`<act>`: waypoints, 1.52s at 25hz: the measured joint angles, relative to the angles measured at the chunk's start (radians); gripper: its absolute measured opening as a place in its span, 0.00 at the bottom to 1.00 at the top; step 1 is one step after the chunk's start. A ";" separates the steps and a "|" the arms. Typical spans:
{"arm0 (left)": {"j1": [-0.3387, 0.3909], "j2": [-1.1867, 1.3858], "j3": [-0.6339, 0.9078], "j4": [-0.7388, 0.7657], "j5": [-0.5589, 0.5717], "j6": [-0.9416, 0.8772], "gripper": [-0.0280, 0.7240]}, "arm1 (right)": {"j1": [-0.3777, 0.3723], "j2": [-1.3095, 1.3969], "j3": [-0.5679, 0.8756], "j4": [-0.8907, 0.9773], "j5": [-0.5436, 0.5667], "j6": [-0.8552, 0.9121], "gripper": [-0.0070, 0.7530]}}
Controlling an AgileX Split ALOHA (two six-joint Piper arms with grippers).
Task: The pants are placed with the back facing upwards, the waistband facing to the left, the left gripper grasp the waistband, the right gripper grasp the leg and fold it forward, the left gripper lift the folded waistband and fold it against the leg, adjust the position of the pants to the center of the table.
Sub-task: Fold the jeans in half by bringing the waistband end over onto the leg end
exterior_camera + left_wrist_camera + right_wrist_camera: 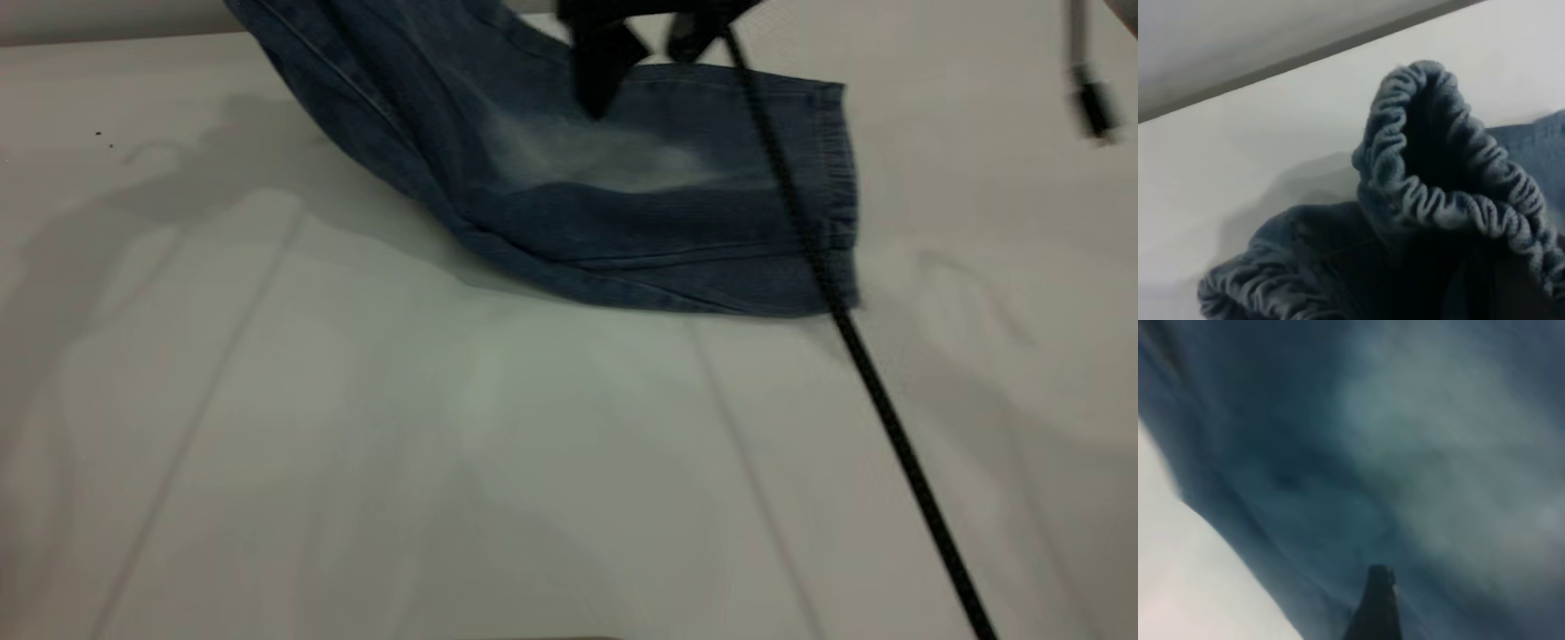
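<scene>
Pants [569, 187] half-raised off bench [356, 444], waistband [1451, 200] gathered up; right gripper [613, 62] over leg [658, 213]; jaws' state unclear.

Soft faded denim pants [622, 204], ruched elastic waistband [1451, 200], smooth matt table [356, 444], braided cable [889, 418]

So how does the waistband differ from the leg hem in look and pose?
The waistband is deeply ruched and wavy; the hem has fine, even ribbing. The waistband is lifted and gapes open like a mouth; the hem lies flat on the table. Both are blue denim edges of the pants.
</scene>
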 joint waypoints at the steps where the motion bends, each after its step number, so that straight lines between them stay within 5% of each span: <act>1: 0.000 -0.001 -0.011 0.022 0.012 -0.019 0.13 | -0.008 0.008 0.000 -0.005 0.008 0.000 0.78; 12: 0.000 -0.009 -0.117 0.135 0.156 -0.096 0.13 | -0.011 0.158 0.000 -0.002 -0.035 0.000 0.77; 22: -0.011 -0.009 -0.129 0.149 0.179 -0.100 0.13 | 0.008 0.146 -0.027 0.012 -0.019 0.001 0.75; 28: -0.092 -0.009 -0.131 0.153 0.195 -0.102 0.13 | -0.005 -0.034 -0.154 -0.040 0.122 0.001 0.75; 38: -0.305 -0.009 -0.131 0.236 0.127 -0.102 0.13 | -0.164 -0.321 -0.206 -0.067 0.221 0.049 0.75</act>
